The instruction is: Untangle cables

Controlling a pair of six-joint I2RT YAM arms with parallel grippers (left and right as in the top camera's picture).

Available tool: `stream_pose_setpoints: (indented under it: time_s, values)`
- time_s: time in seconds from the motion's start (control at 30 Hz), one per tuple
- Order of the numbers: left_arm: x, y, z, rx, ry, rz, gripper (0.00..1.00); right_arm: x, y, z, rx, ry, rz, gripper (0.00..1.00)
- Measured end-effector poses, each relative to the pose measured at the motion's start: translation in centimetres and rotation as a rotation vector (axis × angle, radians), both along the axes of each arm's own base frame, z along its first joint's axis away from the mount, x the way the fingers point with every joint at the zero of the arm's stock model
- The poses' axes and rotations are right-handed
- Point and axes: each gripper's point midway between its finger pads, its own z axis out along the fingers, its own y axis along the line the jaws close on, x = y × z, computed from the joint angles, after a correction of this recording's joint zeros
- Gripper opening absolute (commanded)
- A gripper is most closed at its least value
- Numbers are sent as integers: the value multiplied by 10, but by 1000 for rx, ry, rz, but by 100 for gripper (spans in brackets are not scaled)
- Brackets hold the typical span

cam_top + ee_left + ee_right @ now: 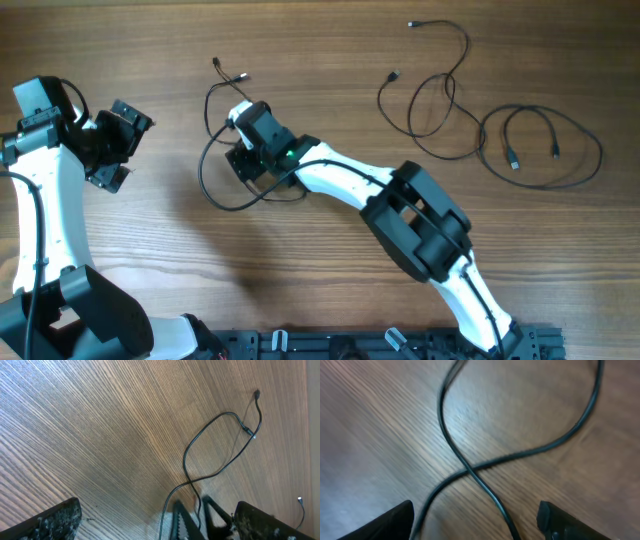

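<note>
Three thin black cables lie on the wooden table. One cable [212, 160] forms a loop left of centre, with its plug ends [216, 64] pointing to the far edge. My right gripper [243, 165] hovers low over this loop, open. In the right wrist view the looped cable [470, 467] crosses itself and runs between the spread fingers [567, 524], touching neither. My left gripper [122, 148] is open and empty, left of the loop. The left wrist view shows the same loop [220, 445] ahead of the open left gripper [157, 527]. A second cable [432, 100] and a coiled third cable [545, 148] lie at the far right.
The right arm [400, 200] stretches from the near right edge across the middle of the table. The left arm [45, 200] stands along the left edge. In the left wrist view the right gripper's fingers [186, 521] show at the loop's near end.
</note>
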Motion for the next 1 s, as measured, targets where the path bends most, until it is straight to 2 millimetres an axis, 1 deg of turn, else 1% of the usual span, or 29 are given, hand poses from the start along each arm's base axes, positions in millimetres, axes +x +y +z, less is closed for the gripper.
stream_pose_setpoints:
  time_s: [0.07, 0.17, 0.23, 0.27, 0.3, 0.37, 0.43, 0.47, 0.57, 0.7, 0.83, 1.0]
  values:
    - [0, 0, 0, 0, 0, 0, 100, 0, 3, -1, 9, 8, 5, 82]
    - [0, 0, 0, 0, 0, 0, 100, -7, -3, -4, -30, 65, -10, 81]
    - [0, 0, 0, 0, 0, 0, 100, -17, -15, -6, -83, 139, -38, 80]
    - [0, 0, 0, 0, 0, 0, 100, -26, -25, -6, -122, 184, -51, 75]
    - [0, 0, 0, 0, 0, 0, 100, -33, -29, -7, -141, 224, -54, 73]
    - [0, 0, 0, 0, 1, 0, 100, -47, -35, -7, -155, 295, -47, 73]
    - [0, 0, 0, 0, 0, 0, 100, -57, -33, -6, -136, 348, -30, 75]
    - [0, 0, 0, 0, 0, 0, 100, -59, -31, -4, -115, 368, -21, 79]
    - [0, 0, 0, 0, 0, 0, 100, -63, -21, 0, -58, 403, 3, 99]
    - [0, 0, 0, 0, 0, 0, 100, -71, -11, 6, -28, 427, 39, 100]
    - [0, 0, 0, 1, 0, 0, 100, -71, -11, 5, -48, 414, 37, 100]
    - [0, 0, 0, 1, 0, 0, 100, -75, -8, -3, -194, 242, 19, 100]
